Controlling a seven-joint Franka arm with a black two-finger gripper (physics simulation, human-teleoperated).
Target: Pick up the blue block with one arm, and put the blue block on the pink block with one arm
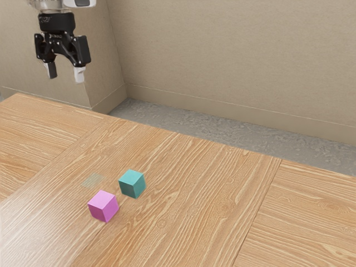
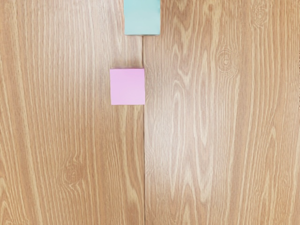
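The blue block is a small cube with crisp edges and a matte teal-blue skin. It sits flat on the tabletop with one corner turned toward the camera. Just beside it, nearer and toward the exterior view's left, sits the pink block, a cube of the same build in flat pink. A narrow strip of wood shows between the two, so they do not touch.

In the wrist view the blue block and the pink block appear as plain squares. A straight seam between boards runs under the blue one and along one edge of the pink one.

The tabletop is pale wooden planking with long wavy grain and a few knots. Beyond its far edge lie a speckled grey floor and a beige, finely textured wall.

The pincer hangs high at the exterior view's upper left, well apart from both blocks. Its black body ends in pale-tipped fingers, spread wide with nothing between them.
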